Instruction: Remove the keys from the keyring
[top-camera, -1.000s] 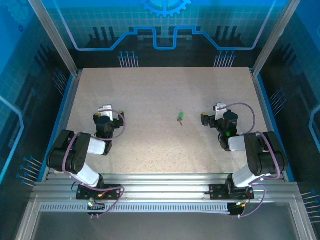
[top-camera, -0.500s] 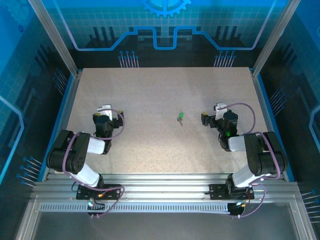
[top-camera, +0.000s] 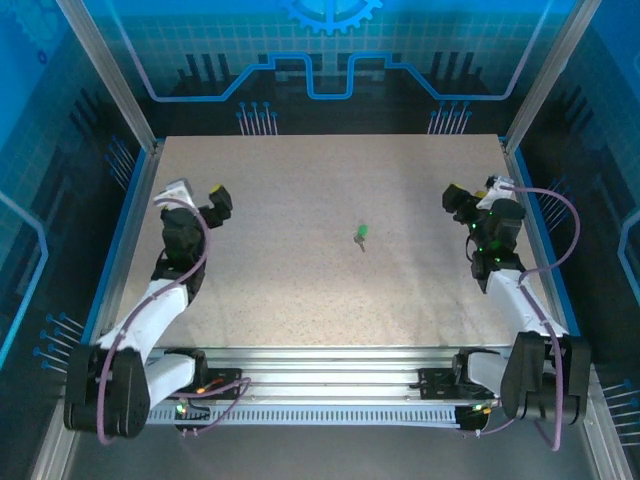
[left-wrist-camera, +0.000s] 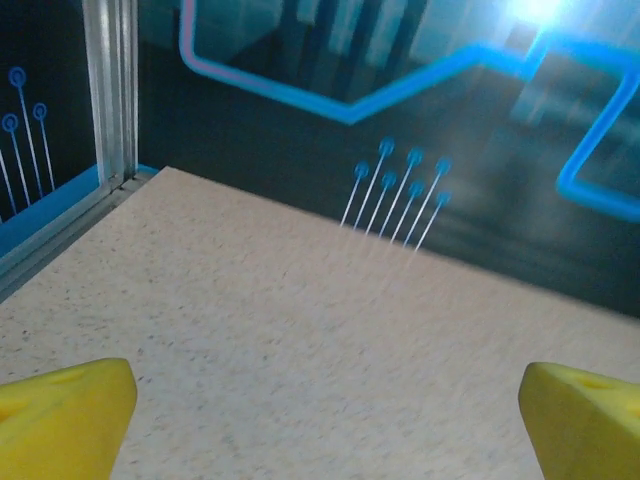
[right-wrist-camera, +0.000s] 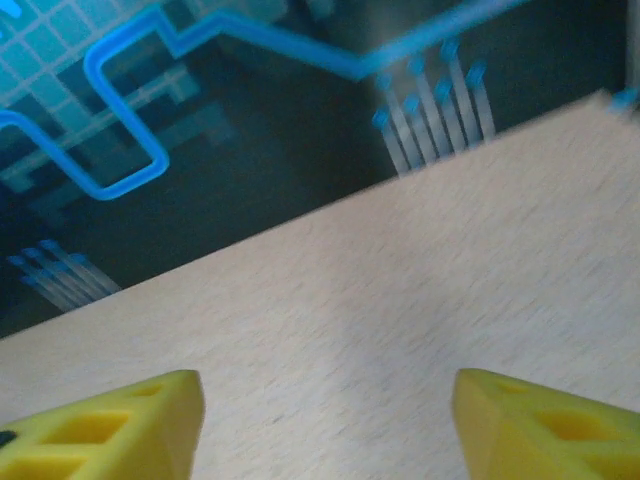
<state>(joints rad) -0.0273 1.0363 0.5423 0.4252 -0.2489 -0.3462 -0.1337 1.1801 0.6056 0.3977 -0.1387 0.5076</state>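
Note:
The keys (top-camera: 361, 236) are a tiny bright-green piece with a short grey stub, lying flat near the middle of the speckled table (top-camera: 300, 290). The keyring is too small to make out there. My left gripper (top-camera: 217, 200) hovers at the left side of the table, far from the keys. Its yellow fingers (left-wrist-camera: 70, 415) stand wide apart around the left gripper's gap (left-wrist-camera: 328, 400), with bare tabletop between them. My right gripper (top-camera: 456, 198) is over the right side, not as far from the keys. In the right wrist view the right gripper (right-wrist-camera: 328, 400) is open and empty, its yellow fingers (right-wrist-camera: 545, 430) apart.
Aluminium posts and blue rails (top-camera: 130, 215) edge the table left and right. A dark wall with blue markings (top-camera: 330, 80) closes the back. A metal post (left-wrist-camera: 110, 90) stands at the table's far-left corner. Both arm bases sit on the slotted frame (top-camera: 320, 370) at the near edge.
Both arms have stretched away from their folded poses: the left gripper swung out and back toward the left edge, the right gripper toward the right edge. The keys have stayed put.

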